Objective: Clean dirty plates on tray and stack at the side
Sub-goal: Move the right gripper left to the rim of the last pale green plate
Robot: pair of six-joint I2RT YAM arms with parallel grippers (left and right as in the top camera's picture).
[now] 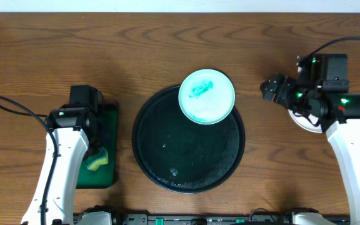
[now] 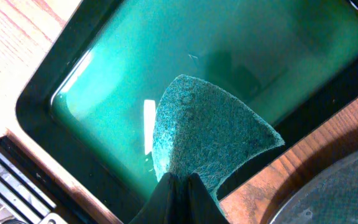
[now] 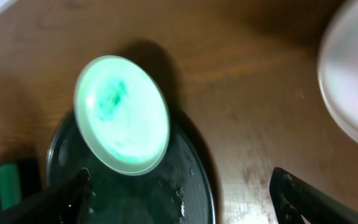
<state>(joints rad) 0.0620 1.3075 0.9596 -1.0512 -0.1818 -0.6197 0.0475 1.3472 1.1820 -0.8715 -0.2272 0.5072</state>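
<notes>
One pale mint plate [image 1: 207, 97] with a green smear lies on the far right part of the black round tray [image 1: 167, 156], overlapping its rim. The right wrist view shows the same plate [image 3: 122, 115] ahead of my right gripper [image 3: 179, 196], on the tray [image 3: 191, 186]. My right gripper [image 1: 270, 88] hangs open over bare table right of that plate, holding nothing. A pale plate [image 1: 302, 122] lies on the table under my right arm, blurred in the wrist view [image 3: 353, 74]. My left gripper [image 2: 180, 182] is shut on a green scouring sponge [image 2: 210, 134].
The sponge [image 1: 97, 161] hangs over the small rectangular green tray [image 1: 108, 125] left of the black tray, seen close in the left wrist view [image 2: 166, 56]. The black tray's rim [image 2: 347, 186] shows at that view's lower right. Wet spots dot the black tray's floor.
</notes>
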